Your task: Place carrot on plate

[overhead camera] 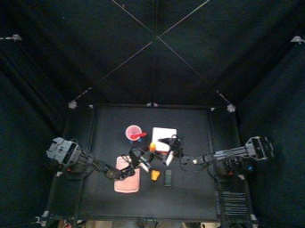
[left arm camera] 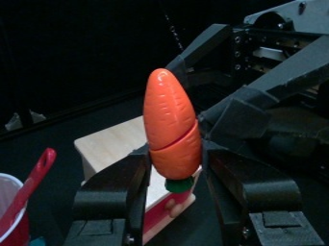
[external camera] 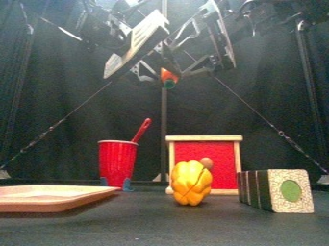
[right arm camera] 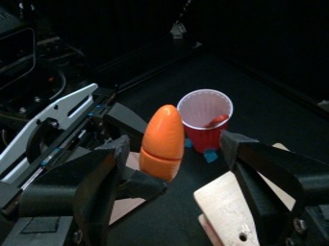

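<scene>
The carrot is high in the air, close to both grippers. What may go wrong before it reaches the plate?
1. The left gripper holds the carrot only by its lower end, high above the table; a slip would mean a long fall.
2. The open right gripper stands close around it and may knock it.
3. The red cup stands behind the plate; the descent might hit it.

Red cup (external camera: 117, 160), yellow pepper (external camera: 190, 183) and pink plate (external camera: 52, 197) sit on the table
</scene>
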